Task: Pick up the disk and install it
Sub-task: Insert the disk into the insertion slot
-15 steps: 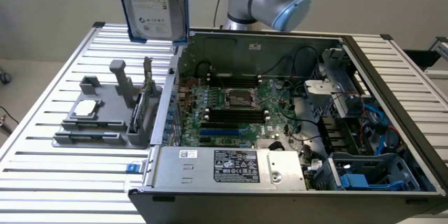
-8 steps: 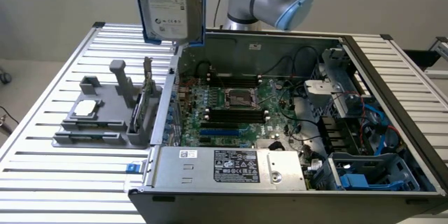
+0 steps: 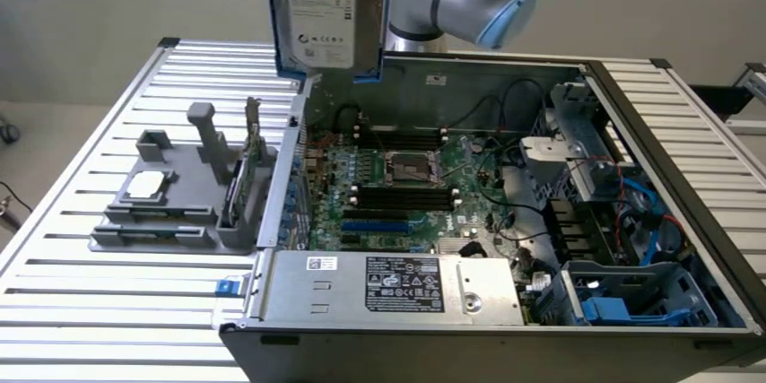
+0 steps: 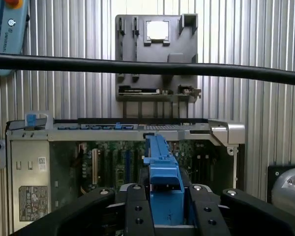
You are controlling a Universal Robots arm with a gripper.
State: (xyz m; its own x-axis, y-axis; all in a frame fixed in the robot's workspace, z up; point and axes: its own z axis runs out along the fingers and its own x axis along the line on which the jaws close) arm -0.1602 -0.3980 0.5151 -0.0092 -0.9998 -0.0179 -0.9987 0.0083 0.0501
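The blue-framed silver hard drive [image 3: 326, 6] was held upright above the open grey computer case [image 3: 455, 78]. It was clamped between black fingers [image 4: 136, 209].

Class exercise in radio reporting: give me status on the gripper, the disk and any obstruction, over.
Gripper shut on disk. Disk upright, aloft over open case. Black cable crosses wrist view.

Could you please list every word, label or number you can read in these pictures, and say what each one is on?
"UNIVERSAL": printed on the blue pendant; any letters after it are cut off.
Label on the disk: print too small to read.
Label on the power supply: print too small to read.
Nothing else is legible.
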